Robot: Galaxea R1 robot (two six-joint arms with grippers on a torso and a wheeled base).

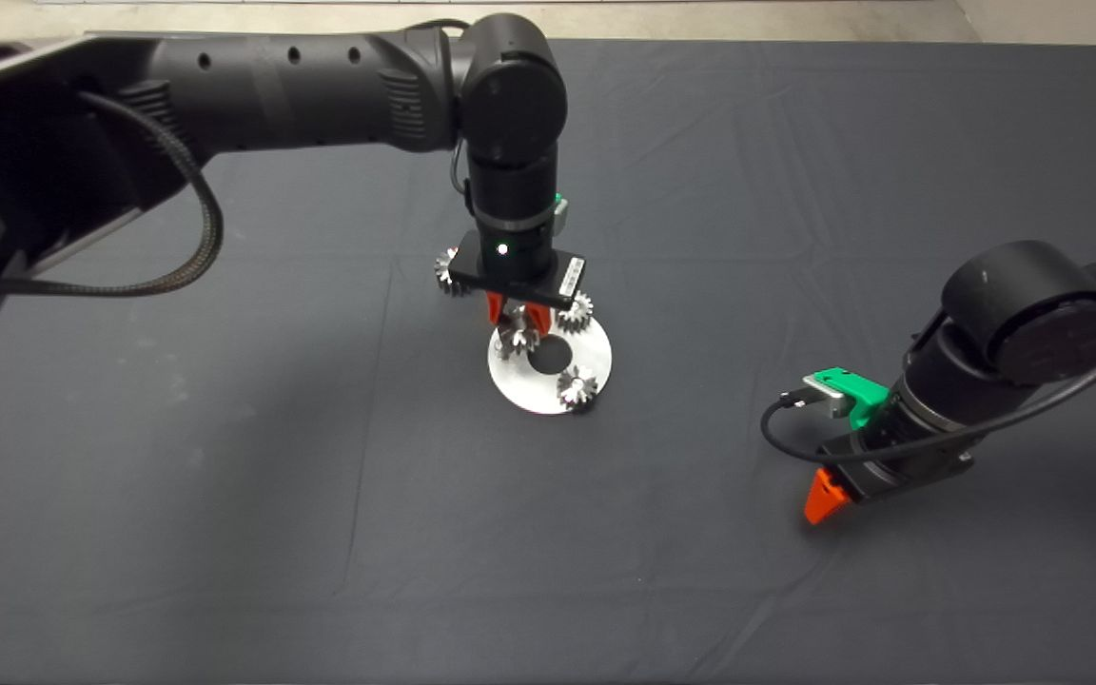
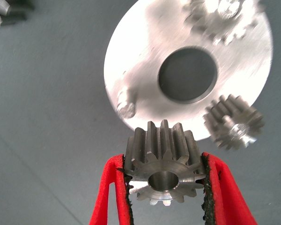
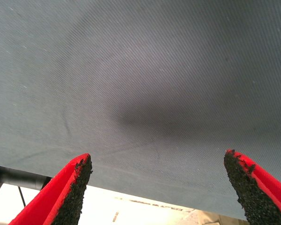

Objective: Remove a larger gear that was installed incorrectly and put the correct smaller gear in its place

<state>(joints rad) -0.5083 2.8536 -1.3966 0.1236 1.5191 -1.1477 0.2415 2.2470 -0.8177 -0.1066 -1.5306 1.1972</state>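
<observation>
Four gears: one gripped, two on the disc, one loose on the mat.
Left pincer (image 2: pixel 164 164): clenched on the gripped gear (image 2: pixel 161 150), one black pad against its teeth on each side.
Gripped gear: held just over the rim of the metal disc (image 2: pixel 131 70), beside a bare peg (image 2: pixel 128 108); whether it is the wider gear cannot be told.
Disc gears: one (image 2: pixel 234 122) at the rim near the gripped gear, another (image 2: pixel 220 18) beyond the centre hole.
Loose gear (image 1: pixel 448 274): on the mat (image 1: pixel 225 428), just off the disc.
Right pincer (image 3: pixel 159 164): released, fingers wide apart over bare mat, well apart from the disc, near the counter's edge.
</observation>
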